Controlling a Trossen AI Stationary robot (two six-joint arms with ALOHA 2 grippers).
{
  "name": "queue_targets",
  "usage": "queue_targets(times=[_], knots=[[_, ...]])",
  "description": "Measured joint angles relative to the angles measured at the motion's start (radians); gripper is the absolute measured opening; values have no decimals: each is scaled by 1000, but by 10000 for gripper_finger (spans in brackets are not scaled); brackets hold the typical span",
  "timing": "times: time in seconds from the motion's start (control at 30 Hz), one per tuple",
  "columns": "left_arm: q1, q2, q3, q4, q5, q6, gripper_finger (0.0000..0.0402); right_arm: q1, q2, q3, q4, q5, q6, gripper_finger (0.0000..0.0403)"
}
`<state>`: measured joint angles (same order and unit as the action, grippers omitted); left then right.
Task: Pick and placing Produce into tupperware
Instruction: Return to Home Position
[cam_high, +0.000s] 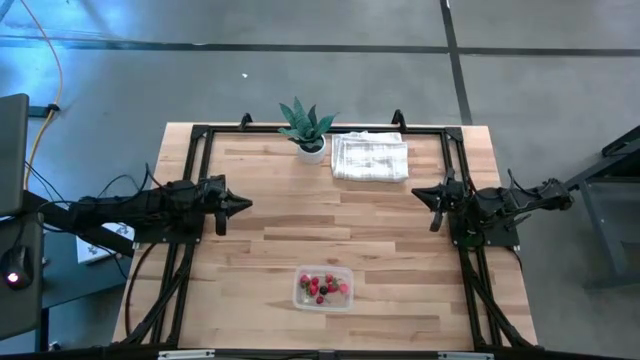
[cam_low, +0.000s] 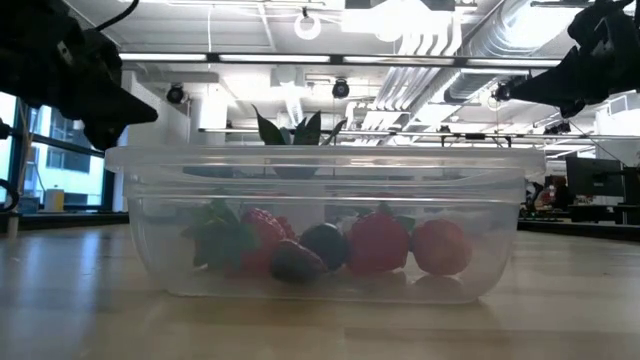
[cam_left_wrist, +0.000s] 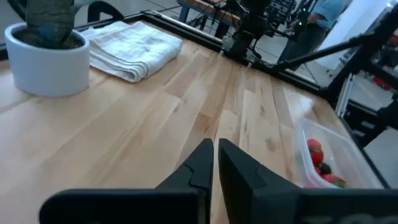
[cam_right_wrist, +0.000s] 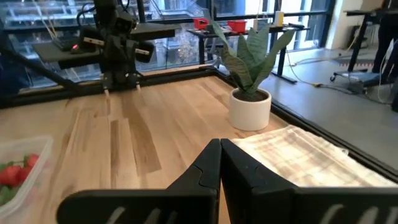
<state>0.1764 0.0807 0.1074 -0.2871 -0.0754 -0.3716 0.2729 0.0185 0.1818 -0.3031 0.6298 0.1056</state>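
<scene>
The clear tupperware (cam_high: 323, 288) stands near the table's near edge, at the middle. Inside it lie the produce pieces (cam_high: 325, 287): several red ones and a couple of dark ones, resting on its floor, seen close in the low view (cam_low: 330, 245). My left gripper (cam_high: 243, 205) hovers over the table's left side, shut and empty, its fingertips together in the left wrist view (cam_left_wrist: 214, 149). My right gripper (cam_high: 420, 193) hovers over the table's right side, also shut and empty (cam_right_wrist: 219, 149). Both stay well away from the tupperware (cam_left_wrist: 329, 158) (cam_right_wrist: 18, 168).
A green potted plant in a white pot (cam_high: 308, 130) and a folded white cloth (cam_high: 370, 157) sit at the table's far edge. A black frame (cam_high: 200, 135) borders the table's far and side edges. Bare wood lies between the two grippers.
</scene>
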Motion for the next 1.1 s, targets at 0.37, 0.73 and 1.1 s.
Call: queue_targets(times=[0.37,0.73,1.1], knots=[[0,0,1,2,10,139,3,0,-15,0,5,-69,-23,0],[0,0,1,-16,21,159,8,0,-15,0,-60,-153,23,0],[0,0,1,-23,20,158,6,0,-14,0,-120,-126,73,0]])
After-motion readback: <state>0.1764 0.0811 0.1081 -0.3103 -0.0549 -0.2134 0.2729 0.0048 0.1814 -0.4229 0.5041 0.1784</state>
